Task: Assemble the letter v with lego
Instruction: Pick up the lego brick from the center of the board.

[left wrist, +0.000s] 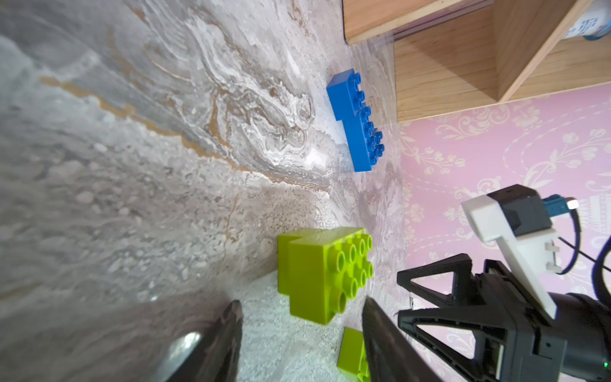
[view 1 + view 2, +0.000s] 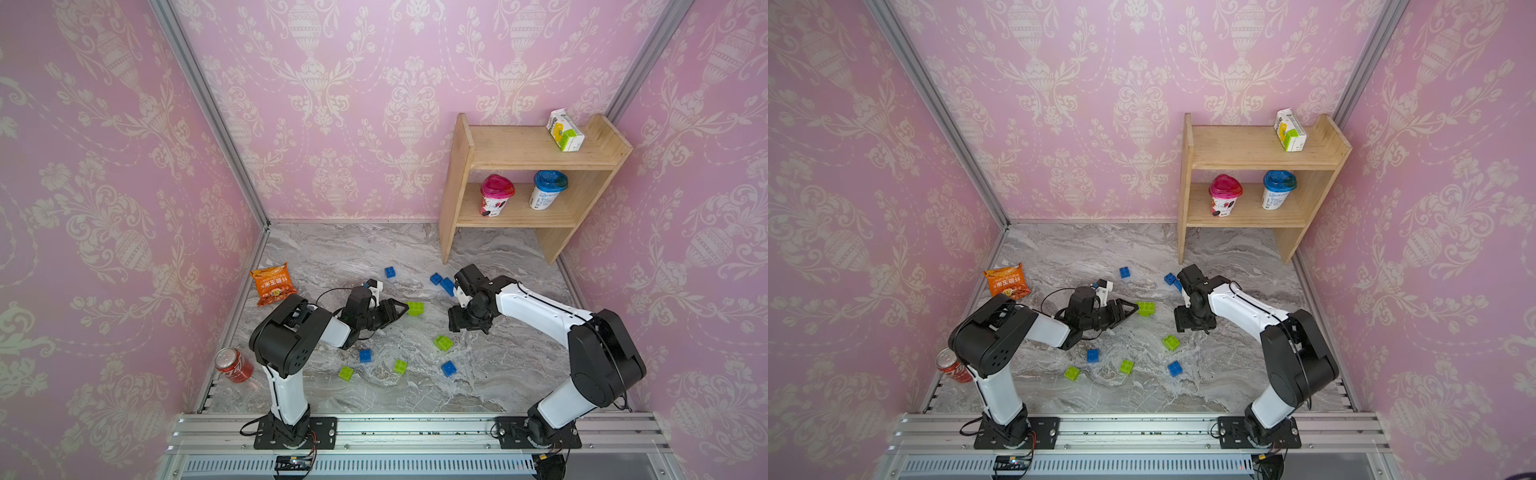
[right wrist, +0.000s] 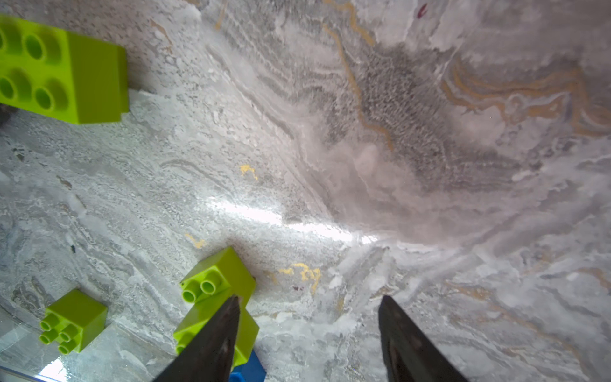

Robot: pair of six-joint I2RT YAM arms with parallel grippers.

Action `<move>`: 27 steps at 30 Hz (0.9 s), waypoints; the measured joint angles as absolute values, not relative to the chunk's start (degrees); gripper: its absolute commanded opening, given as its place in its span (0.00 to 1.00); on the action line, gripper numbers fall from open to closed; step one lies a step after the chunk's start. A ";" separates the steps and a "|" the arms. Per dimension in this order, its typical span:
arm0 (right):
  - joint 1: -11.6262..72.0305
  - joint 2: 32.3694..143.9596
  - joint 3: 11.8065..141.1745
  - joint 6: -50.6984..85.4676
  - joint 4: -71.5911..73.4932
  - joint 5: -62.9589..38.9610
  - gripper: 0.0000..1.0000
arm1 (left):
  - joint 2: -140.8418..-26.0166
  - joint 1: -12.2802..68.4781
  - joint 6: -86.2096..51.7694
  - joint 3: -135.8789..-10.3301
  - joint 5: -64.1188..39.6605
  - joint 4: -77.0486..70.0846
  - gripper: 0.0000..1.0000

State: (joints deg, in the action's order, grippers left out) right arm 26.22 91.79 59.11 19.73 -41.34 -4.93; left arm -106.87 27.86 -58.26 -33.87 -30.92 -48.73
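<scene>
Lego bricks [image 2: 443,343] of lime green and blue studded plastic lie scattered on the grey marbled table [image 2: 498,374]. A light wooden shelf [image 2: 519,145] carries a white-and-green carton [image 2: 565,131] on top, with a pink-lidded cup [image 2: 496,195] and a blue-lidded cup [image 2: 548,189] on its lower board. A stepped lime green lego block [image 1: 317,274] sits right at the tips of the left tool [image 2: 402,311], whose jaws stand apart, gripping nothing. The right tool [image 3: 307,299] hangs wide and empty over bare table. One of its fingers [image 3: 211,340] half hides another green brick [image 3: 218,281], and a blue brick [image 3: 248,370] is cut off at the frame edge.
</scene>
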 measured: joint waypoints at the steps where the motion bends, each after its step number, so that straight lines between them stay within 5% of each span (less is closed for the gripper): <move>1: 26.22 91.66 58.92 19.73 -41.36 -4.95 0.69 | -107.53 27.81 -59.05 -33.47 -31.16 -50.65 0.60; 27: 25.85 89.97 56.38 19.70 -41.41 -4.54 0.68 | -117.25 27.62 -70.02 -33.41 -31.86 -69.78 0.48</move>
State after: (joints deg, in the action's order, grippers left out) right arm 25.85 89.97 56.38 19.70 -41.41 -4.54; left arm -117.25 27.62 -70.02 -33.41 -31.86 -69.78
